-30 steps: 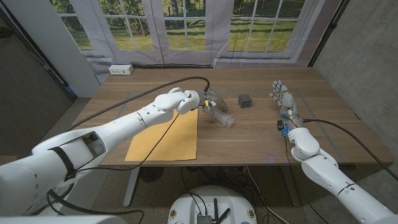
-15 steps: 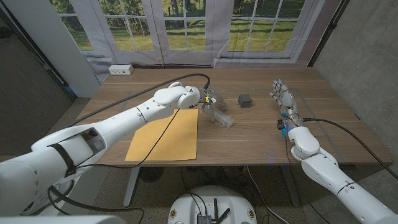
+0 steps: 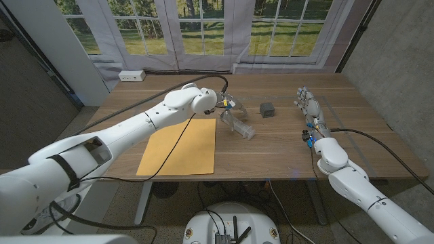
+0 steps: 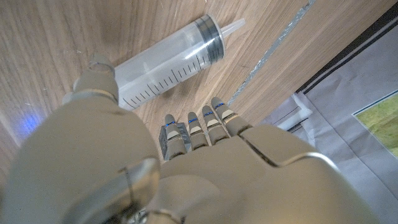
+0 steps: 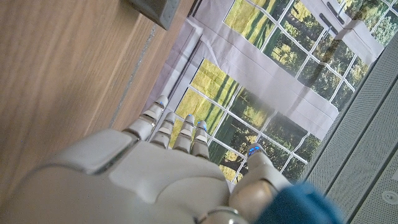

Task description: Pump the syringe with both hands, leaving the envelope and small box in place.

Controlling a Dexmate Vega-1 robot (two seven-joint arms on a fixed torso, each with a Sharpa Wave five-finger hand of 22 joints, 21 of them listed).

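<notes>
From overhead, the left robot hand (image 3: 222,106) had crept toward twelve o'clock, fingers spread and empty, beside the syringe (image 3: 239,125), whose long axis ran from ten to four on the tabletop (image 3: 285,146). The right robot hand (image 3: 308,105) stood released, well apart at three o'clock. From the left wrist, the syringe (image 4: 168,67) lay just beyond the fingertips (image 4: 205,118).

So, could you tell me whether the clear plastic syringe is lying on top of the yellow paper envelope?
No. In the head view the clear plastic syringe lies on the bare wooden table, just right of the yellow paper envelope.

The windows (image 3: 203,27) at twelve o'clock are printed on a hanging cloth; frame edges are bending, wrist views are blurring nearby.
</notes>
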